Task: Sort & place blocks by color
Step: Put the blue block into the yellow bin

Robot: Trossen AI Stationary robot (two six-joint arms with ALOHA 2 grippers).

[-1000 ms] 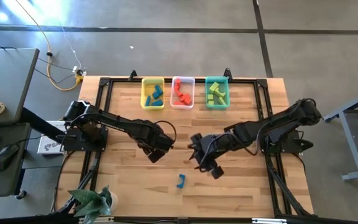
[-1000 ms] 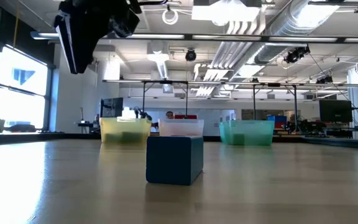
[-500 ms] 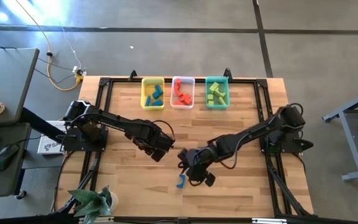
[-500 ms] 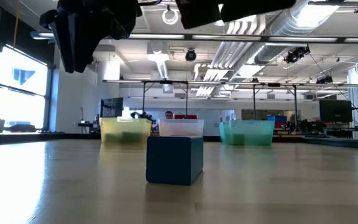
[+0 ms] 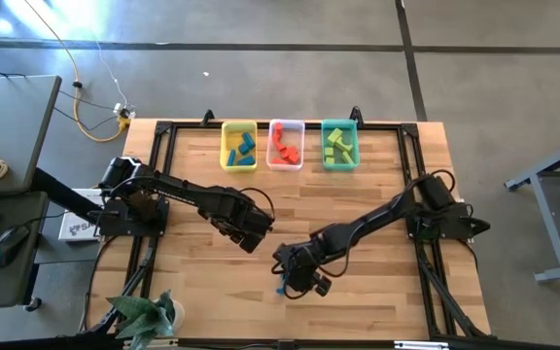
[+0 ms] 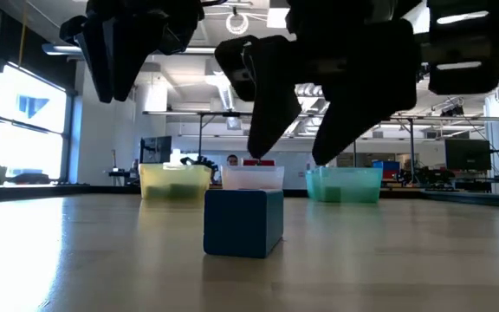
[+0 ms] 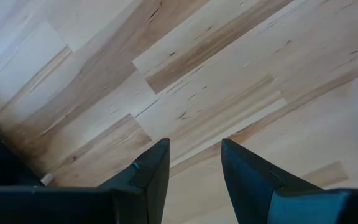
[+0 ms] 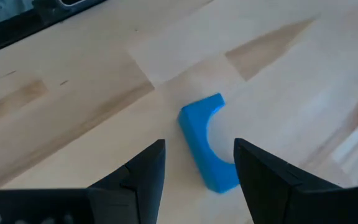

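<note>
One blue arch block (image 8: 207, 142) lies on its side on the wood near the table's near edge, also seen in the high view (image 5: 281, 289) and low view (image 6: 243, 223). My right gripper (image 8: 199, 144) hangs open just above it, one finger on either side, touching nothing; in the low view its fingers (image 6: 275, 104) end above the block's top. My left gripper (image 5: 251, 233) waits open over bare wood left of centre (image 7: 194, 144). The other blocks lie in the bins: blue ones (image 5: 242, 148), red ones (image 5: 284, 146), green ones (image 5: 336, 146).
Three bins stand in a row at the far edge: a yellow bin (image 5: 226, 146), a clear bin (image 5: 271, 144) and a teal bin (image 5: 353, 146). A black frame (image 5: 163, 175) runs around the tabletop. A plant (image 5: 144, 313) sits at the near left corner. Bare wood lies between the arms and the bins.
My right gripper has swept from the table's centre toward the near edge and leftward, dropping until it hangs over the blue arch block. It now fills the low view above the block. The block has not moved.
</note>
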